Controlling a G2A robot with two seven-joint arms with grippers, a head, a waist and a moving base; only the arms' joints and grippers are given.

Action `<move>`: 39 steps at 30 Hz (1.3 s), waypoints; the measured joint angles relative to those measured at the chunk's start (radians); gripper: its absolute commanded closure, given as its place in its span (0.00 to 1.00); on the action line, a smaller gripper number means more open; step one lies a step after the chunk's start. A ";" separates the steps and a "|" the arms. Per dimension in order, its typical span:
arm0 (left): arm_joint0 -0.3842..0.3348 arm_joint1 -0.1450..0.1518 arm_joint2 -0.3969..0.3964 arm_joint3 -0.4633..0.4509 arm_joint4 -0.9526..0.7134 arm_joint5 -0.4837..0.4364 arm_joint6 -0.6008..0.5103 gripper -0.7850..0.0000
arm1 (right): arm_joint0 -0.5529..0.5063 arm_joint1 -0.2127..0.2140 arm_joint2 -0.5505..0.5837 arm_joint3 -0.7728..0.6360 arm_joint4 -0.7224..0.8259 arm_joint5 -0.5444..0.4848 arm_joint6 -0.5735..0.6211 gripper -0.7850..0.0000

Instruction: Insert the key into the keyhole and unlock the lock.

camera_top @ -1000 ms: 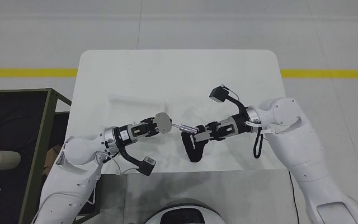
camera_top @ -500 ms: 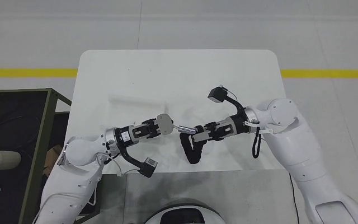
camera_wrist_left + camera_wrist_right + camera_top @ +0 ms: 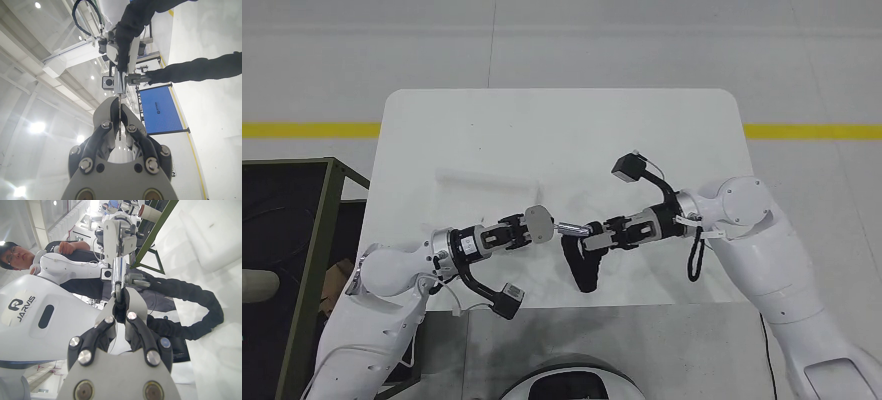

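While my left gripper [image 3: 120, 106] pinches flat silver metal key [image 3: 119, 121], key blade is mostly inside chrome cylinder lock with black sleeved cable [image 3: 119, 83], which my right gripper [image 3: 121, 308] clamps by sleeve (over white table [image 3: 662, 130]). I judge insertion well along; turn remains.

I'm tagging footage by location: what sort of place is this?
Probably a robotics workshop hall: a white table near a yellow floor line, a blue pegboard stand, and a high lamp-lit ceiling.
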 measured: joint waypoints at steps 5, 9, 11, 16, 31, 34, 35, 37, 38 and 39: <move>-0.001 0.000 0.002 0.002 0.006 0.000 0.013 0.26 | 0.002 -0.002 -0.005 0.001 0.001 -0.001 0.000 1.00; 0.001 -0.001 -0.003 0.005 0.000 -0.004 -0.004 0.00 | 0.003 -0.002 -0.005 0.002 0.004 -0.003 0.001 1.00; 0.003 -0.001 -0.007 0.007 -0.005 -0.005 -0.013 0.00 | 0.004 -0.002 -0.002 0.004 0.004 -0.005 -0.001 1.00; 0.014 -0.004 -0.029 0.014 -0.064 -0.013 -0.060 0.00 | 0.003 0.001 0.020 0.010 0.013 -0.010 0.000 1.00; 0.009 -0.007 -0.024 0.023 -0.053 -0.089 -0.099 1.00 | -0.009 0.008 0.044 -0.002 0.019 -0.004 0.010 1.00; 0.008 -0.007 -0.022 0.023 -0.052 -0.083 -0.091 1.00 | -0.010 0.008 0.044 -0.002 0.023 -0.005 0.008 1.00; 0.008 -0.007 -0.022 0.023 -0.049 -0.079 -0.088 1.00 | -0.011 0.008 0.043 -0.003 0.023 -0.005 0.007 1.00; 0.007 -0.007 -0.020 0.022 -0.045 -0.073 -0.082 1.00 | -0.012 0.008 0.042 -0.004 0.022 -0.006 0.005 1.00; 0.007 -0.007 -0.020 0.020 -0.043 -0.069 -0.079 1.00 | -0.012 0.007 0.040 -0.004 0.021 -0.006 0.003 1.00; 0.007 -0.007 -0.019 0.019 -0.040 -0.066 -0.076 1.00 | -0.012 0.007 0.037 -0.004 0.021 -0.006 0.001 1.00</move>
